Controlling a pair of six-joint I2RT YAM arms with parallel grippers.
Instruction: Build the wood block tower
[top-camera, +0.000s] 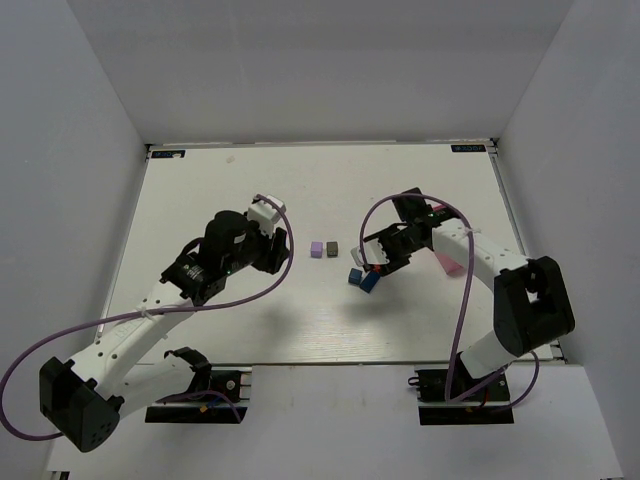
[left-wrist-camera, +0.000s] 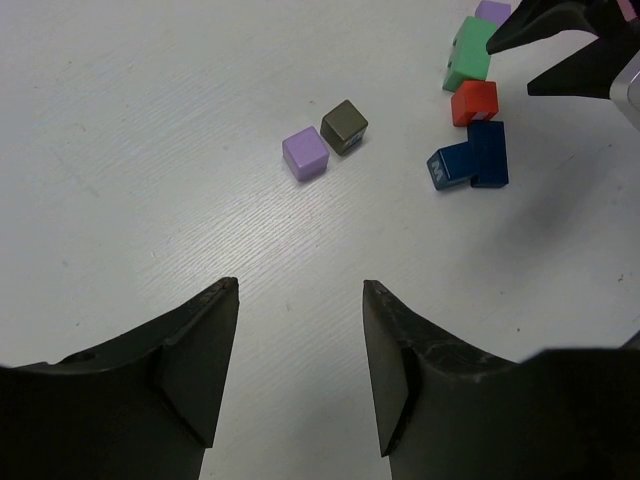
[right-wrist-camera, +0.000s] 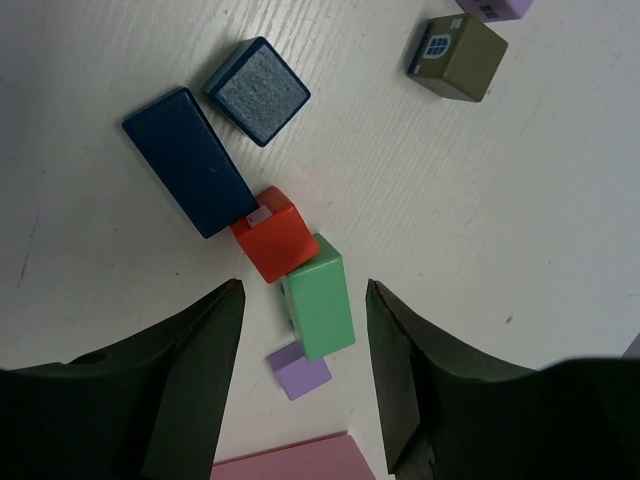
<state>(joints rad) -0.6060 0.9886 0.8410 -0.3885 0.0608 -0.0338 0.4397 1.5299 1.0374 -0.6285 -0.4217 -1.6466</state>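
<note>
I see no tower yet: the green block (right-wrist-camera: 320, 300), red cube (right-wrist-camera: 270, 235) and blue blocks (right-wrist-camera: 190, 160) lie clustered on the table (top-camera: 250, 200), with the purple cube (left-wrist-camera: 304, 154) and brown cube (left-wrist-camera: 344, 126) just left of them. My right gripper (right-wrist-camera: 302, 290) hovers above the green block, jaws apart, not clamped. My left gripper (left-wrist-camera: 300, 300) is open and empty.

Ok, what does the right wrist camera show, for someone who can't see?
A green wooden brick lies on the white table below the open right gripper. A red wooden cube touches its far end, beside a long dark blue brick.
</note>
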